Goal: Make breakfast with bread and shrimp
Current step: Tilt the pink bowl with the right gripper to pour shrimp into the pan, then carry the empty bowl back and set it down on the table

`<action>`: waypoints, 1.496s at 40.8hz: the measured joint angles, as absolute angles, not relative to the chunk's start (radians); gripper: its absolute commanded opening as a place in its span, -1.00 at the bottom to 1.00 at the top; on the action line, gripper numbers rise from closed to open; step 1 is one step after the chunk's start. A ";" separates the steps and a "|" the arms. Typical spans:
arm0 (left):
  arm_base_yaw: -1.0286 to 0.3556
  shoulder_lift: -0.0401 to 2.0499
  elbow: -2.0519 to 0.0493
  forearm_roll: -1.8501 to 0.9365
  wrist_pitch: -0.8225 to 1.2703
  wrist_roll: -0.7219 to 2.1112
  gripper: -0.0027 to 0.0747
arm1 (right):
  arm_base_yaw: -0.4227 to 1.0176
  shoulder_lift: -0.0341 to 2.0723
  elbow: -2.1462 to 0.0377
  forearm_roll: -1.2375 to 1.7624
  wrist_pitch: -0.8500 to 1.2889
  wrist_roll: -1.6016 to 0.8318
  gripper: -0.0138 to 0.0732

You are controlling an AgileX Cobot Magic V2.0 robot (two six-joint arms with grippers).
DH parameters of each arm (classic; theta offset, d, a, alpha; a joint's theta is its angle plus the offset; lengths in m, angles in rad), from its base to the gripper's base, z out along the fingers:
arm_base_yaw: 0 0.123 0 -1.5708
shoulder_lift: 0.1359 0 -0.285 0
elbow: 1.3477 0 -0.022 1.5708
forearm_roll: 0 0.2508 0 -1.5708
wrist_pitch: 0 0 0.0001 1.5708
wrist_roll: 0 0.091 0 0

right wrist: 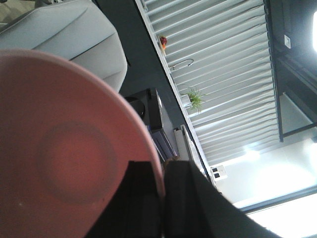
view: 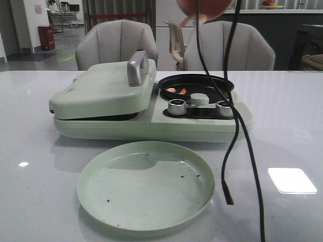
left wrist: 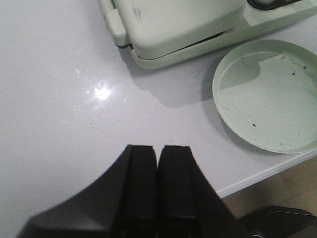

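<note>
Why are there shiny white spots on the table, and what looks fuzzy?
Front view: the white table mirrors ceiling lights as bright patches. Left wrist view: another glare spot, and the left gripper is blurred. Right wrist view: the pink bowl is soft, the window overexposed.

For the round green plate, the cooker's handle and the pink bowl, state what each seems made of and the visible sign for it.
Green plate: probably matte plastic or melamine; flat, dull pastel surface with only a soft sheen.
Handle on the closed lid: looks like brushed metal; silvery grey with bright highlights.
Pink bowl, held tilted by the right gripper: smooth, uniformly coloured, likely plastic, though glazed ceramic is possible.
</note>
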State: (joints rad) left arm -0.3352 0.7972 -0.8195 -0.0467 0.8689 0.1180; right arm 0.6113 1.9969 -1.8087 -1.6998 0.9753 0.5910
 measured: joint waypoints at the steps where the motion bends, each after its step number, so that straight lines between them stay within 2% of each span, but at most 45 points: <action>1: -0.335 0.797 -0.820 -0.047 0.869 0.118 -0.67 | 0.611 1.997 -1.809 -1.700 0.975 0.591 -0.58; 14: -0.335 0.797 -0.820 -0.045 0.869 0.118 -0.67 | 0.611 1.997 -1.809 -1.677 1.006 0.590 -0.58; 24: -0.335 0.797 -0.820 -0.032 0.869 0.118 -0.67 | 0.557 1.880 -1.736 -1.208 1.065 0.526 -0.58; 31: -0.335 0.797 -0.820 -0.027 0.869 0.118 -0.67 | 0.391 1.655 -1.482 -0.856 1.053 0.442 -0.58; 35: -0.335 0.797 -0.820 -0.025 0.869 0.118 -0.67 | 0.236 1.549 -1.321 -0.643 1.008 0.365 -0.58; 43: -0.335 0.797 -0.820 -0.025 0.869 0.118 -0.67 | -0.070 1.499 -1.117 -0.189 0.882 0.112 -0.58; 46: -0.335 0.797 -0.820 -0.025 0.869 0.118 -0.67 | -0.139 1.503 -1.067 -0.074 0.834 0.038 -0.58; 58: -0.335 0.797 -0.820 -0.025 0.869 0.118 -0.67 | -0.194 1.585 -0.999 0.051 0.704 -0.047 -0.57; 61: -0.335 0.797 -0.820 -0.025 0.869 0.118 -0.67 | -0.194 1.614 -0.999 0.054 0.689 -0.047 -0.46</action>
State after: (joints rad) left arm -0.3352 0.7972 -0.8195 -0.0250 0.8689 0.1180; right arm -0.1943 1.6142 -0.9990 0.0544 0.6892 -0.0468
